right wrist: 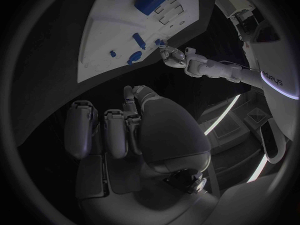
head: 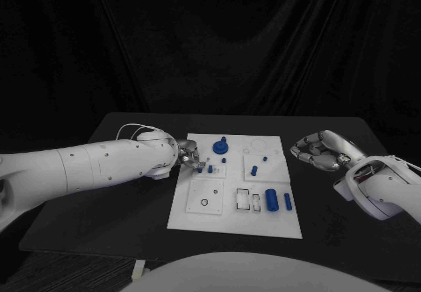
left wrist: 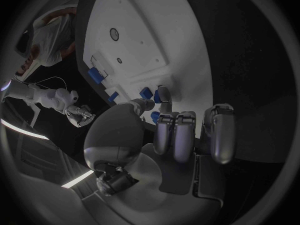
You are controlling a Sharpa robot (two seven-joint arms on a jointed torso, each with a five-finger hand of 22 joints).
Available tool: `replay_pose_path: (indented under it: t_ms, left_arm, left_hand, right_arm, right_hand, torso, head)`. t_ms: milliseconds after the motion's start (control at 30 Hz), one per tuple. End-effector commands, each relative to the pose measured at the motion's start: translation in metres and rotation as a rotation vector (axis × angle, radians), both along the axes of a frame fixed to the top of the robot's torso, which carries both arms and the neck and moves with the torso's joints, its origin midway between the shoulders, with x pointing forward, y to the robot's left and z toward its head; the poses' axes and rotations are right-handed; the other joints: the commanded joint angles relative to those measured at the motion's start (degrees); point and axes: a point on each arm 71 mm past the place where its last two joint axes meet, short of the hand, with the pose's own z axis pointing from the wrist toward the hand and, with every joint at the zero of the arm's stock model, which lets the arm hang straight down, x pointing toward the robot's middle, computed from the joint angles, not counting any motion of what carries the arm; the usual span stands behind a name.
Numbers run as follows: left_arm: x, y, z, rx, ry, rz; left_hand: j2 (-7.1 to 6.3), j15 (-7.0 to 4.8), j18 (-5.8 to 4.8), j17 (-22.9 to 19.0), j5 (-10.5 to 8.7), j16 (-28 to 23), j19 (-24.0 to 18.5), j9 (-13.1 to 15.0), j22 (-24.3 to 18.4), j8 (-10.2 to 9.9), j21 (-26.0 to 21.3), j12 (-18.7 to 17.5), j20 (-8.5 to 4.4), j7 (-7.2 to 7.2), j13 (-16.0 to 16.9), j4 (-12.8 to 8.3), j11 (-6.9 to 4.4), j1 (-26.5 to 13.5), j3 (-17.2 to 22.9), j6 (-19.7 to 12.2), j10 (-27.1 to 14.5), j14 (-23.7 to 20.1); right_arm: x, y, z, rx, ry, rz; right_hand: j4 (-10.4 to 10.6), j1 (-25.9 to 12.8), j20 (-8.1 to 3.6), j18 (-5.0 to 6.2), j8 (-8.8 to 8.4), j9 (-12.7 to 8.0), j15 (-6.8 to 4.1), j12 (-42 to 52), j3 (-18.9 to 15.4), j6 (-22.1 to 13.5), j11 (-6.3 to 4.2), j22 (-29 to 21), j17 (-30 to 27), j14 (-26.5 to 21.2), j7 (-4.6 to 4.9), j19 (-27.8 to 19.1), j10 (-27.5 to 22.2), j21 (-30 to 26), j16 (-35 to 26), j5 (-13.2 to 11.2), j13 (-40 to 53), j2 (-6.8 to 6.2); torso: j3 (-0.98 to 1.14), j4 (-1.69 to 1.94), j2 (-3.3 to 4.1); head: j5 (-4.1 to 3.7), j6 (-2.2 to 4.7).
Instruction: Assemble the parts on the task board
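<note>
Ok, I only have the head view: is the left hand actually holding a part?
Observer: Can't tell. In the left wrist view, one of the left hand's fingers sits right beside a small blue part near the board's edge and seems to touch it.
Operator: And the right hand, anything in it?
Observer: No. The right wrist view shows the right hand over bare table, with its fingers curled and nothing blue in them.
</note>
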Motion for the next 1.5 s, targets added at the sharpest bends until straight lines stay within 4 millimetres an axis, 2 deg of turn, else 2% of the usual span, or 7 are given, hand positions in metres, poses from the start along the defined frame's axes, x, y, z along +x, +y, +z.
replay_pose_path:
  t_ms: [33, 67, 467, 700, 1367, 1467, 1500]
  left_arm:
    - [-0.0017, -0.0024, -0.0013, -0.032, 0.032, -0.002]
    - [-0.0017, -0.0025, -0.0013, -0.033, 0.033, -0.001]
    - [-0.0025, -0.0016, -0.0019, -0.029, 0.043, 0.002]
    - [-0.0031, -0.0009, -0.0025, -0.019, 0.053, 0.004]
    - [-0.0037, 0.0004, -0.0029, -0.006, 0.060, 0.013]
    - [-0.0038, 0.0002, -0.0031, -0.005, 0.062, 0.012]
    - [-0.0038, 0.0002, -0.0031, -0.005, 0.062, 0.012]
  left_hand:
    - [-0.72, 0.07, 1.10, 15.1, -0.54, 0.1, -0.4, -0.3, 12.0, -0.4, -0.3, 0.1, -0.02, 0.21, 15.0, 0.0, 0.20, -0.1, -0.1, -0.4, 5.9, 5.8]
    - [-0.76, 0.11, 1.10, 15.1, -1.06, 0.1, -0.4, -0.4, 11.9, -0.5, -0.3, 0.1, 0.01, 0.25, 15.0, 0.1, 0.25, -0.1, -0.1, -0.3, 5.9, 5.8]
    - [-1.25, 0.15, 1.09, 15.1, -1.68, 0.1, -0.4, -0.6, 12.0, -0.8, -0.3, 0.1, 0.06, 0.13, 15.0, -0.5, 0.21, 1.1, -0.1, -0.2, 5.9, 5.8]
    - [-1.78, 0.04, 1.06, 15.1, -1.46, 0.1, -0.2, -0.6, 12.0, -0.9, -0.1, 0.2, 0.03, -0.01, 15.0, -1.9, 0.08, 3.3, 0.4, 0.1, 6.0, 5.8]
    - [-1.81, -0.13, 1.01, 15.1, -0.17, 0.1, 0.0, -0.5, 12.1, -0.7, 0.1, 0.2, -0.09, -0.20, 15.1, -3.0, -0.12, 5.0, 1.2, 0.5, 6.0, 5.8]
    - [-1.82, -0.14, 1.00, 15.1, -0.18, 0.1, 0.0, -0.5, 12.1, -0.7, 0.1, 0.2, -0.10, -0.21, 15.1, -3.1, -0.12, 5.0, 1.3, 0.5, 6.0, 5.8]
    - [-1.80, -0.16, 1.00, 15.1, -0.99, 0.1, 0.0, -0.5, 12.1, -0.7, 0.2, 0.2, -0.13, -0.18, 15.1, -3.2, -0.13, 5.2, 1.5, 0.5, 6.0, 5.8]
  right_arm:
    - [-0.0003, -0.0007, -0.0012, -0.004, 0.007, -0.011]
    - [-0.0003, -0.0007, -0.0012, -0.004, 0.008, -0.011]
    - [0.0000, -0.0003, -0.0015, -0.005, 0.009, -0.010]
    - [0.0000, -0.0004, -0.0016, -0.005, 0.010, -0.010]
    - [-0.0001, 0.0001, -0.0018, -0.005, 0.012, -0.008]
    - [-0.0002, 0.0002, -0.0019, -0.005, 0.012, -0.008]
    - [-0.0002, 0.0002, -0.0019, -0.005, 0.012, -0.008]
  right_hand:
    - [-0.1, 0.0, -0.31, -0.09, -0.29, 0.0, -0.34, 0.0, 0.4, 0.2, -0.23, 11.0, 9.9, 4.6, 0.25, 1.1, 6.1, -0.3, -0.3, 0.3, 14.9, 0.04]
    - [-0.1, 0.0, -0.31, -0.09, -0.29, 0.0, -0.34, 0.0, 0.4, 0.2, -0.23, 11.0, 9.9, 4.6, 0.25, 1.1, 6.1, -0.3, -0.3, 0.3, 14.9, 0.04]
    - [-0.1, 0.0, -0.31, -0.09, -0.29, 0.0, -0.34, 0.0, 0.4, 0.2, -0.23, 11.0, 9.9, 4.6, 0.25, 1.1, 6.1, -0.3, -0.3, 0.3, 14.9, 0.04]
    - [-0.1, 0.0, -0.31, -0.09, -0.29, 0.0, -0.34, 0.0, 0.4, 0.2, -0.23, 11.0, 9.9, 4.6, 0.25, 1.1, 6.1, -0.3, -0.3, 0.3, 14.9, 0.04]
    - [-0.1, 0.0, -0.31, -0.09, -0.29, 0.0, -0.34, 0.0, 0.4, 0.2, -0.23, 11.0, 9.9, 4.6, 0.25, 1.1, 6.1, -0.3, -0.3, 0.3, 14.9, 0.04]
    - [-0.1, 0.0, -0.31, -0.09, -0.29, 0.0, -0.34, 0.0, 0.4, 0.2, -0.23, 11.0, 9.9, 4.6, 0.25, 1.1, 6.1, -0.3, -0.3, 0.3, 14.9, 0.04]
    - [-0.1, 0.0, -0.31, -0.09, -0.29, 0.0, -0.34, 0.0, 0.4, 0.2, -0.23, 11.0, 9.9, 4.6, 0.25, 1.1, 6.1, -0.3, -0.3, 0.3, 14.9, 0.04]
  torso:
    - [0.00, 0.01, 0.01]
    - [0.00, 0.02, 0.00]
    - [0.00, 0.00, 0.00]
    - [0.00, 0.00, 0.00]
    - [-0.01, -0.02, 0.00]
    - [0.00, 0.00, 0.01]
    - [0.00, 0.00, 0.01]
  head:
    - [-0.02, -0.01]
    - [-0.03, -0.01]
    - [0.11, -0.01]
    - [0.06, -0.01]
    - [0.21, -0.01]
    - [0.17, -0.01]
    - [0.19, -0.01]
